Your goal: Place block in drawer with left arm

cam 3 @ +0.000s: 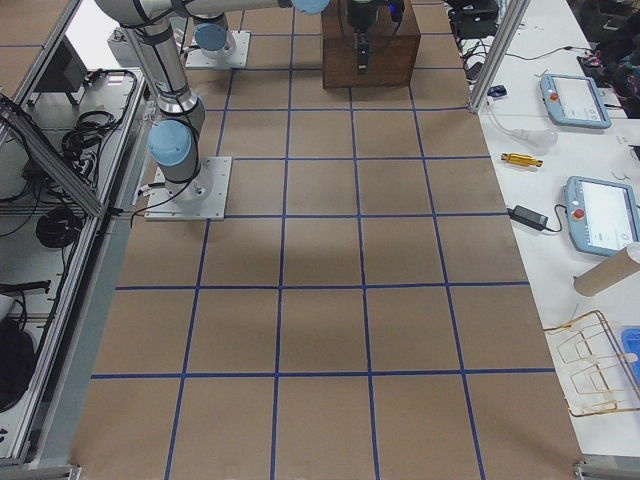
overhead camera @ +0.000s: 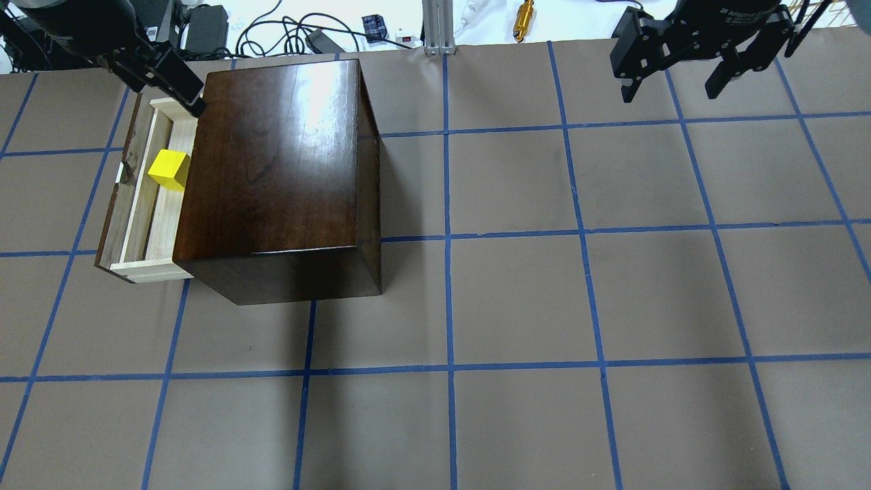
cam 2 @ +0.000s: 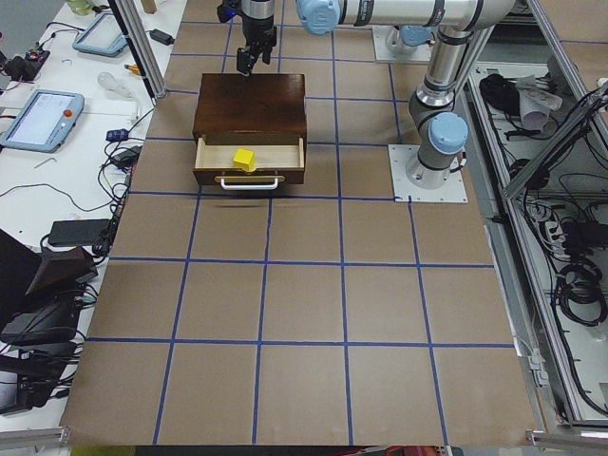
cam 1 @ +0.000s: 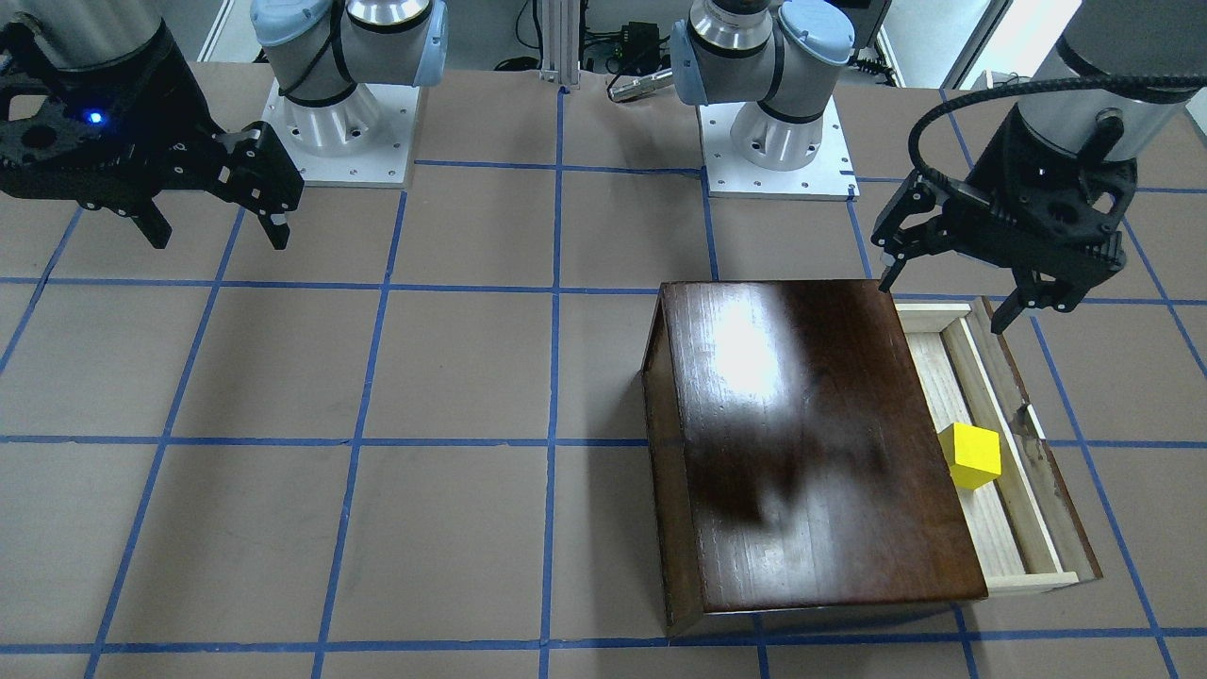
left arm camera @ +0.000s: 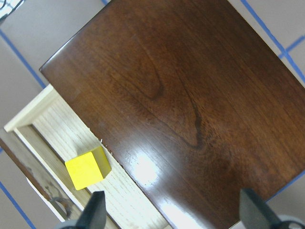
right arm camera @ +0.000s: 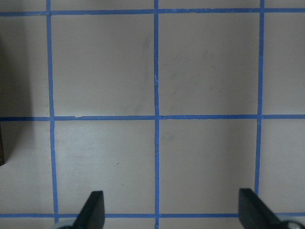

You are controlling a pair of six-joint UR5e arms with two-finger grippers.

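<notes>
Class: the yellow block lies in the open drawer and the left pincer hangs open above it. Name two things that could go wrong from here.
1. The block sits against the box edge, partly under its top. If it stands taller than the opening, closing the drawer could jam it.
2. The left pincer hovers close over the drawer's far corner and the box's top edge. A careless sideways or downward move could knock the box or nudge the drawer.

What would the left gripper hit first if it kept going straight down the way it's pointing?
Most likely the box's dark top: the left gripper looks down mostly on it, with the open drawer and block off to one side. Depth is hard to judge.
</notes>
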